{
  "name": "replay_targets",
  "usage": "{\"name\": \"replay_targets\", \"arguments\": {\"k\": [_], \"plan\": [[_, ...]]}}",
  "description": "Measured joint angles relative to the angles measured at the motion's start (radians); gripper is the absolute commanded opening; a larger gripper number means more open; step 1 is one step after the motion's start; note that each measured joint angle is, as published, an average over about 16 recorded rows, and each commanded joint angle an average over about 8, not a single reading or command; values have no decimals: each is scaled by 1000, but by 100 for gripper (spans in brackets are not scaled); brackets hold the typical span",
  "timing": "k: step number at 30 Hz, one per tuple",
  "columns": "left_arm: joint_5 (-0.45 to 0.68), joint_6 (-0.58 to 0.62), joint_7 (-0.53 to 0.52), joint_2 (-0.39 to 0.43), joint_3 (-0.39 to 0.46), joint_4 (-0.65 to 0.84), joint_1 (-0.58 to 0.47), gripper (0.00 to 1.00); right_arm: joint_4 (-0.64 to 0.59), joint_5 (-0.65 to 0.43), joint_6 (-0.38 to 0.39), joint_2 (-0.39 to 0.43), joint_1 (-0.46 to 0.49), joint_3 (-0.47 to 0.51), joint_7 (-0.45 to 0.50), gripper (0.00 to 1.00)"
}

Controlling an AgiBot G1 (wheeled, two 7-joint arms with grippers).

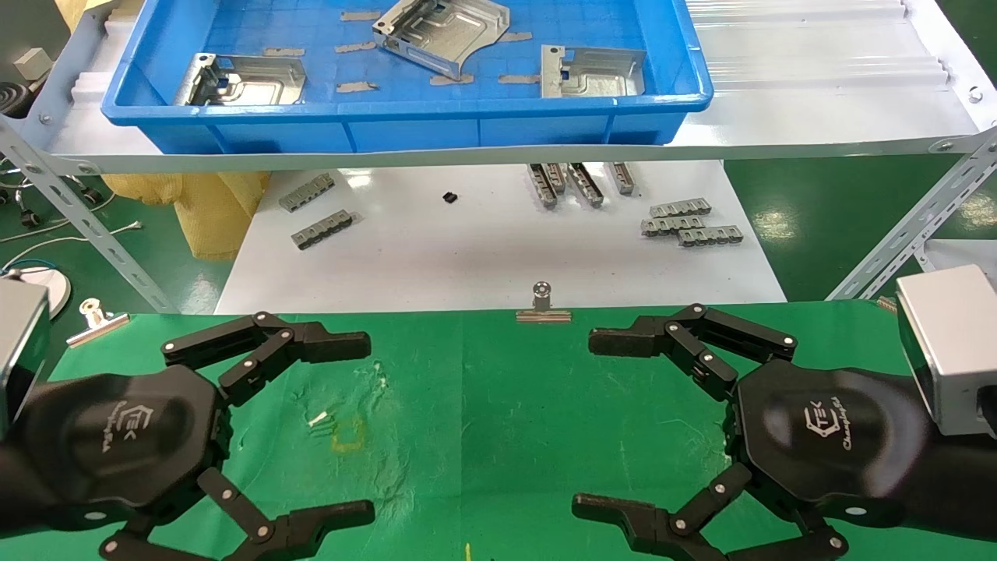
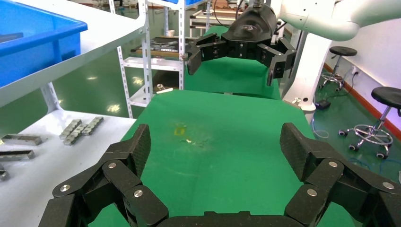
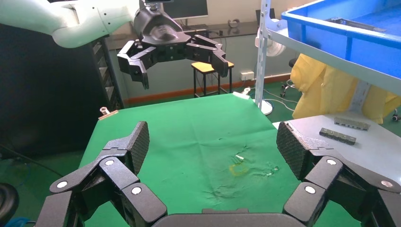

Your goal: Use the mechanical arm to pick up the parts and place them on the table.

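Note:
Three silvery stamped parts lie in the blue tray on the raised shelf: one at the left, one tilted in the middle, one at the right. The green table lies below, in front. My left gripper hovers open and empty over its left side, and my right gripper open and empty over its right side; they face each other. The left wrist view shows its own gripper open over green cloth, the right wrist view its own likewise.
Grey ridged bars lie on the white tabletop under the shelf. Binder clips sit on the cloth's far edge and at the left. Slanted shelf struts stand on both sides. A yellow mark is on the cloth.

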Motion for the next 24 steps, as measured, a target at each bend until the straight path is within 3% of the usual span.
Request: {"name": "replay_targets", "arguments": {"k": [11,19,24], "plan": [[0,0,0,0,0,0,0,100,0,0,0,0,0,0,0,100],[0,0,0,0,0,0,0,100,0,0,0,0,0,0,0,0],[0,0,0,0,0,0,0,100,0,0,0,0,0,0,0,0]]}}
